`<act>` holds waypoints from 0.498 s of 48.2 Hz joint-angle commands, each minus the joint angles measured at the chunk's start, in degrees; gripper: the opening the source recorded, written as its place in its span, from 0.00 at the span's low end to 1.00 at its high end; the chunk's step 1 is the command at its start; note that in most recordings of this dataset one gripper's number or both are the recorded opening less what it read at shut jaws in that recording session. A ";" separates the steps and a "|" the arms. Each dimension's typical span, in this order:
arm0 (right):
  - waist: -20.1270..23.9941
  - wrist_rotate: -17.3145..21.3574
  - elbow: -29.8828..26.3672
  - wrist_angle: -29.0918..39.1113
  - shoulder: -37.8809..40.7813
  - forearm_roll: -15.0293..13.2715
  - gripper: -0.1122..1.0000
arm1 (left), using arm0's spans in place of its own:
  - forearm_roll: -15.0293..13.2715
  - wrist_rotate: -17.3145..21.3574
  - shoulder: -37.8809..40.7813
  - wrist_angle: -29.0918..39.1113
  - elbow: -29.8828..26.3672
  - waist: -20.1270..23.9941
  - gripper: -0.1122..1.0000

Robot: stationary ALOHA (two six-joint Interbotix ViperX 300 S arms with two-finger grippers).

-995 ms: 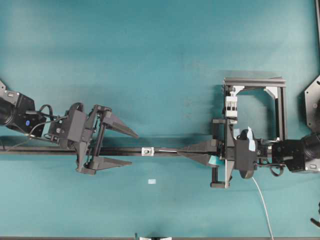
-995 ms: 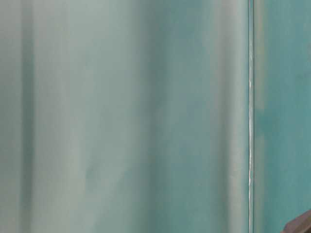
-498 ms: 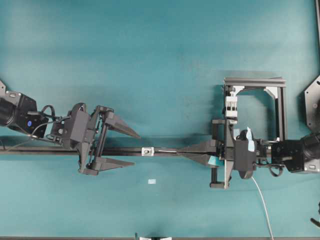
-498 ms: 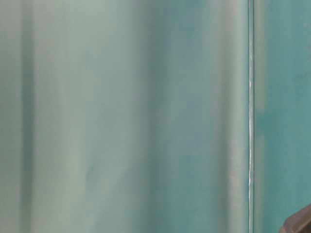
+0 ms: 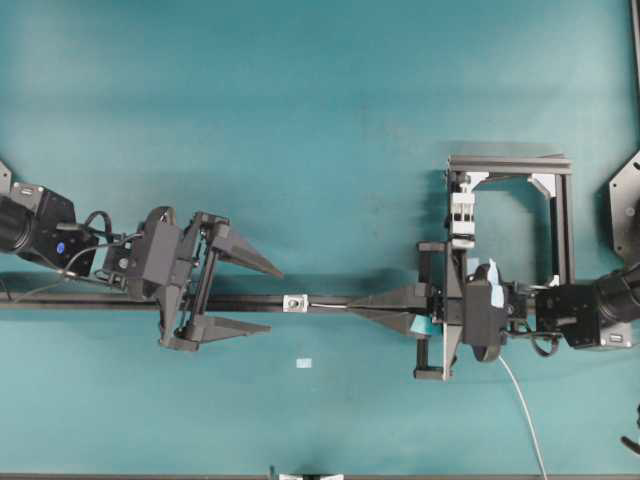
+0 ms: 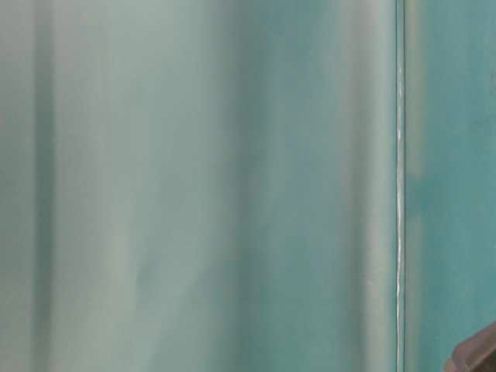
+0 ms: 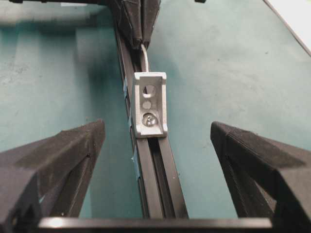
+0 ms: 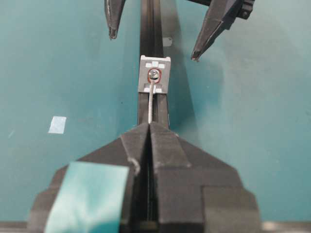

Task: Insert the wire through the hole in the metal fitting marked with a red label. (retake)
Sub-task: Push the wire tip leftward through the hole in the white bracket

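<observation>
While you look down from overhead, your right gripper [image 5: 352, 305] sits with its fingers pressed together on the wire [image 5: 325, 303], whose short stiff tip runs leftward along the black rail [image 5: 250, 302] to the metal fitting [image 5: 294, 302]. The wire's long axis lies in line with the rail, and the tip points straight at the fitting from its right side. Your left gripper [image 5: 272, 297] waits on the fitting's left with its fingers spread wide, one on either side of the rail, holding nothing. The right gripper is the one that matters here.

At table level you get only blurred teal surface and a dark corner at the lower right, so nothing useful.

From the left wrist you see the fitting [image 7: 151, 103] bolted on the rail between the two parted fingers, near them but not touching. The wire [image 7: 145, 58] curves down behind its far face from the closed right fingertips [image 7: 137, 22]. The hole [image 7: 149, 90] looks dark, with no tip showing on this side.

From the right wrist the wire [image 8: 151, 103] runs straight ahead from the clamped jaws to the red-ringed hole [image 8: 154, 74]. The tip looks to be at its mouth; whether it has entered, you cannot tell. I judge the coming move a straight push along the rail, keeping the tip centred
</observation>
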 commanded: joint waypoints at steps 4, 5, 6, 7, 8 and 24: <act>-0.18 -0.18 -0.79 -0.44 -0.79 -0.18 0.13 | -0.09 0.00 -0.79 -0.09 -0.70 0.09 0.70; -0.26 -0.26 -0.79 -0.44 -0.70 -0.18 0.13 | -0.09 0.00 -0.79 0.00 -0.79 0.09 0.70; -0.26 -0.18 -0.79 -0.44 -0.70 -0.18 0.13 | -0.09 0.00 -0.79 0.00 -0.79 0.09 0.70; -0.26 -0.18 -0.79 -0.44 -0.70 -0.18 0.13 | -0.09 0.00 -0.79 0.09 -0.79 0.09 0.70; -0.35 -0.26 -0.79 -0.44 -0.62 -0.18 0.13 | -0.09 -0.09 -0.79 0.18 -0.88 0.09 0.70; -1.41 -0.44 -2.81 -0.09 0.70 -0.18 0.13 | 0.00 0.00 -0.79 0.97 -1.32 0.09 0.70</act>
